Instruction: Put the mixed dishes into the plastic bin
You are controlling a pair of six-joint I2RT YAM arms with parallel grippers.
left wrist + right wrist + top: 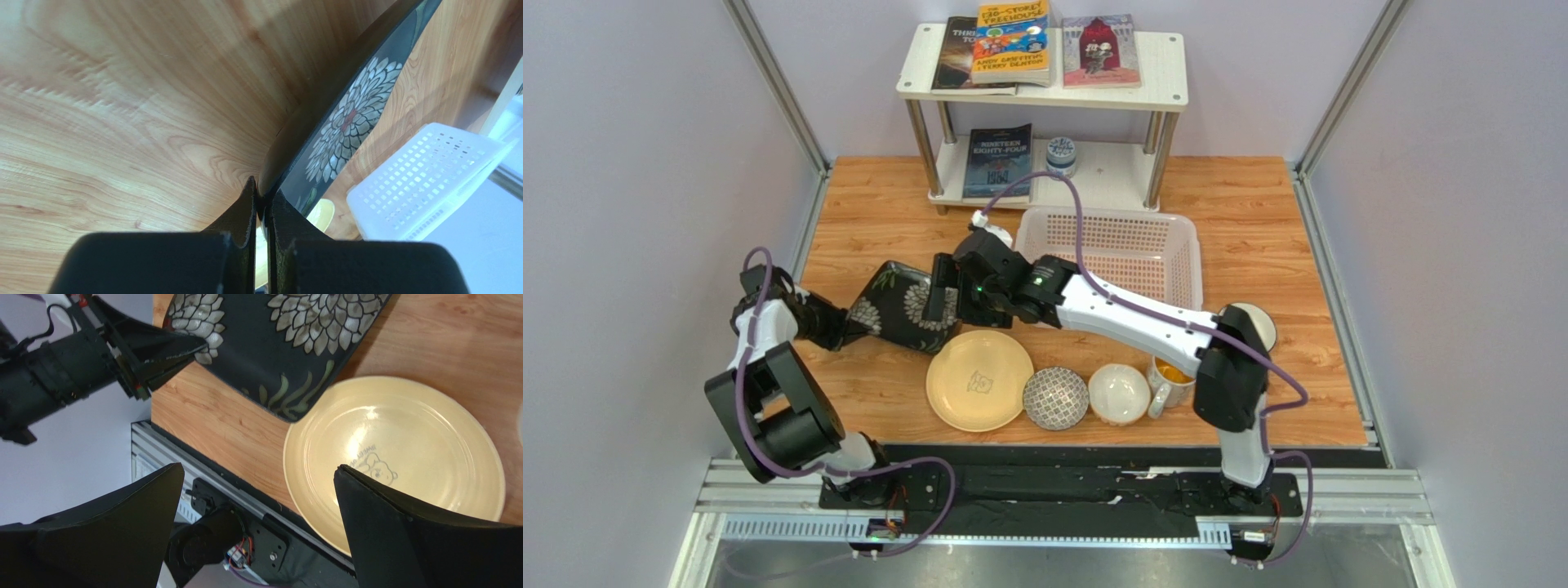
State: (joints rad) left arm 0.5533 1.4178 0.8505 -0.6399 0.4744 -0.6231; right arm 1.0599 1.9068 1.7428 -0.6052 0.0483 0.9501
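My left gripper (848,321) (264,187) is shut on the left corner of the black square floral plate (906,306) (353,119) and holds it tilted above the wood table. It also shows in the right wrist view (147,361), pinching the plate (276,337). My right gripper (943,292) (258,471) is open and empty, over the plate's right edge and above the round yellow plate (979,380) (399,459). The white plastic bin (1112,251) (423,184) stands empty behind. A grey-patterned bowl (1055,398), a white bowl (1119,393), the mug (1169,382) and a dark-outside bowl (1255,325) sit in front.
A white two-tier shelf (1161,74) with books stands at the back, with a small blue-and-white jar (1060,153) on its lower level. Metal frame posts and grey walls close both sides. The black arm rail (1063,490) runs along the near edge.
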